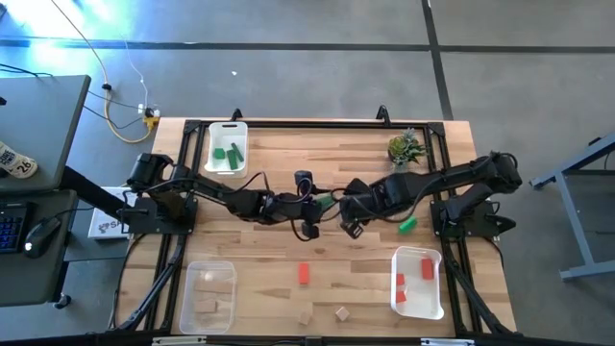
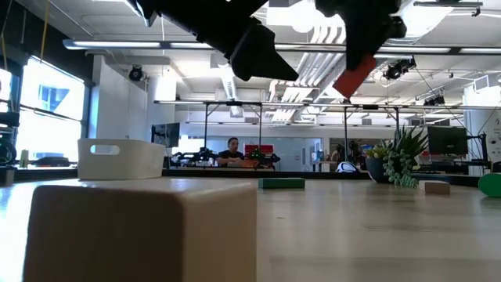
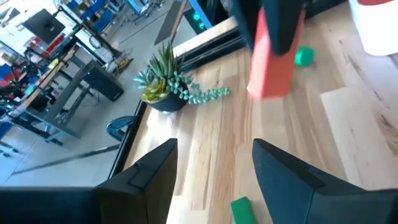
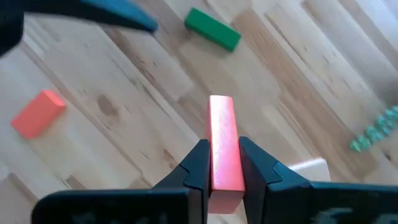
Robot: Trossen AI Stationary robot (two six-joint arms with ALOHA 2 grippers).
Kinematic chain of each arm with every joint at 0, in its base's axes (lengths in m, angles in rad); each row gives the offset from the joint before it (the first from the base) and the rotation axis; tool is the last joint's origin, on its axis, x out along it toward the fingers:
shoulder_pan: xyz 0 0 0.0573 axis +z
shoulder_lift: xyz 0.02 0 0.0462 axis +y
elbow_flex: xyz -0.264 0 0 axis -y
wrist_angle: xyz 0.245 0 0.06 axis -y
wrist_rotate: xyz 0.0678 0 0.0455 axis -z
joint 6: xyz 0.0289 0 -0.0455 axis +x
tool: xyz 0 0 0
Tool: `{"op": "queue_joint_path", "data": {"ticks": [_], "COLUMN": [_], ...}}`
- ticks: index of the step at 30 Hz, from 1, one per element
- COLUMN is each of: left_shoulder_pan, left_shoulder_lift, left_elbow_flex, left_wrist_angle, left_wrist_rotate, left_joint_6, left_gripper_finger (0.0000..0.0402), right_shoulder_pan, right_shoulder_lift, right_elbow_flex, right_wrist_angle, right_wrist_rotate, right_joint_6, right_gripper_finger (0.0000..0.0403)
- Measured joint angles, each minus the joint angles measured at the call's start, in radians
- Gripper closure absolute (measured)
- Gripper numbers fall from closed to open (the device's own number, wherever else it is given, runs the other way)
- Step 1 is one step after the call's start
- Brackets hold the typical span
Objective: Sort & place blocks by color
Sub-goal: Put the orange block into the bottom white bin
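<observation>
Right fingers point(image 4: 199, 167) clamping red block point(image 4: 224, 140)

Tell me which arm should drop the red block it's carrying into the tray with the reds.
Right. The right gripper is shut on a red block, and the tray with red blocks is on the right side. The left gripper is open, empty.

Open-plan robotics lab or workshop, polished concrete floor point(image 1: 317, 67), exposed ceiling ducts and strip lights point(image 2: 196, 45), rows of workbenches with monitors point(image 2: 448, 139), a person seated at a far bench point(image 2: 232, 150), desk with keyboard and mouse point(image 1: 36, 233) beside the table
</observation>
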Motion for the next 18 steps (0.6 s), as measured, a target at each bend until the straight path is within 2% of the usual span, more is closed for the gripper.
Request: {"op": "queue_joint_path", "data": {"ticks": [8, 18], "left_shoulder_pan": [-0.014, -0.043], "left_shoulder_lift": [0.0, 0.0], "left_elbow_flex": [0.0, 0.0], "left_wrist_angle": [-0.008, -0.055], "left_wrist_rotate": [0.004, 0.004], "left_joint_6": [-0.035, -0.108], "left_gripper_finger": [0.0208, 0.0207], "right_shoulder_pan": [0.136, 0.361], "right_shoulder_lift": [0.0, 0.0], "right_elbow_flex": [0.0, 0.0], "right_wrist_angle": [-0.129, -0.317], "right_wrist_rotate": [0.027, 0.03], "right_joint_6": [0.25, 0.703], "right_gripper_finger": [0.0366, 0.0366]}}
